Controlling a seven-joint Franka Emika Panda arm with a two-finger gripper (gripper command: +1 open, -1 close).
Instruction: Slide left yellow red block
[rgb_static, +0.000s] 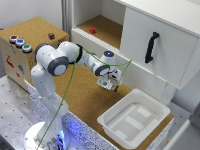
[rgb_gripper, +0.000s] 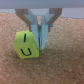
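the hand (rgb_gripper: 39, 36) is sitting low over the cork-topped bench (rgb_static: 82, 100), its two fingers (rgb_gripper: 44, 35) nearly together with only a thin gap showing and nothing gripped between them. in the wrist view the yellow red block (rgb_gripper: 28, 45), a small yellow cube with dark markings on its face, is resting on the cork, touching the outer side of the fingers rather than lying between them. in the exterior view the hand (rgb_static: 111, 84) is showing at the frame's centre, and the block is too small to make out there. a white tray (rgb_static: 134, 118) is lying at lower right of that frame, a red cube (rgb_static: 92, 30) is sitting in the open cabinet (rgb_static: 107, 31) at upper centre, and a wooden box (rgb_static: 31, 42) with buttons is standing at upper left.
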